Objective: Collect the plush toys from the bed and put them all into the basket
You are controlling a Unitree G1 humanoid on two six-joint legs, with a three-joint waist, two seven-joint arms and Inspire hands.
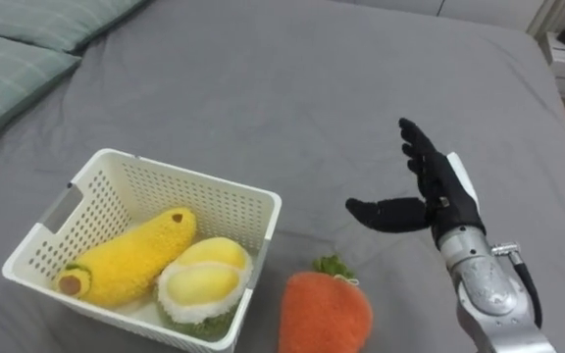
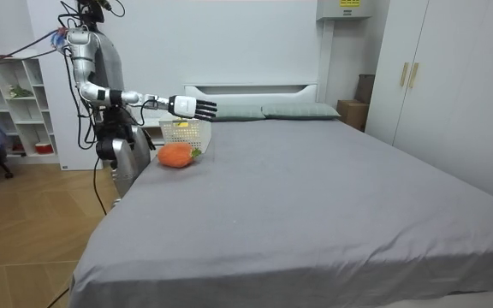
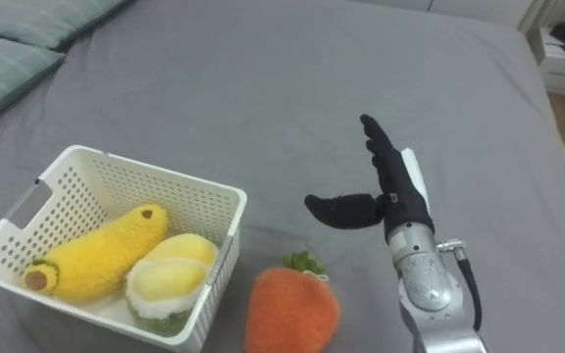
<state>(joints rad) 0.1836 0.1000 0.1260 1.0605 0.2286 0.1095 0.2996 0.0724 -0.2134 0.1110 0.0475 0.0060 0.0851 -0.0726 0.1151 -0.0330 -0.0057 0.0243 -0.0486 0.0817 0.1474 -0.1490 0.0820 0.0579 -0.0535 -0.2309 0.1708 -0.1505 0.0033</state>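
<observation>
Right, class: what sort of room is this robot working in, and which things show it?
Most likely a bedroom: a wide grey-sheeted bed, green checked pillows at its head, and tall white wardrobe doors beside it.

Bright, even indoor light throws soft, faint shadows on the bed.
</observation>
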